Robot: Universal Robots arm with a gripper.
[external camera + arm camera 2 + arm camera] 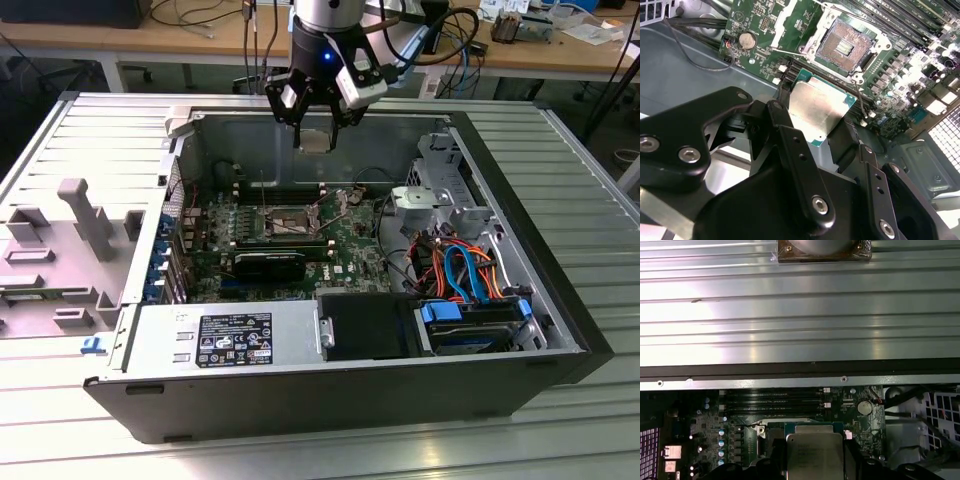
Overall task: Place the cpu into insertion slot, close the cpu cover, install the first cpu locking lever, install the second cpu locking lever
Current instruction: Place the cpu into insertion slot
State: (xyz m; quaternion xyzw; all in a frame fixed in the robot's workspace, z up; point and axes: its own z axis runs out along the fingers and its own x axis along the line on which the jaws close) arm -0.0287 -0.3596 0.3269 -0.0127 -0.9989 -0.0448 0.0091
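Observation:
My gripper hangs over the back part of the board in the open computer case, shut on the cpu, a small square chip with a silvery top. In the second wrist view the cpu sits between the black fingers, tilted over the board. The insertion slot lies uncovered below and beyond the chip, its gold-brown contact field showing inside a metal rim. In the exterior view the insertion slot is mid-board, well below the gripper. The first wrist view has the cpu over the board. I cannot pick out the cpu cover with certainty.
Long black memory sticks lie in front of the socket. A power supply fills the near side, and a drive bay with blue and orange cables is at the exterior view's right. A grey plastic shroud rests outside the case. A coin battery sits on the board.

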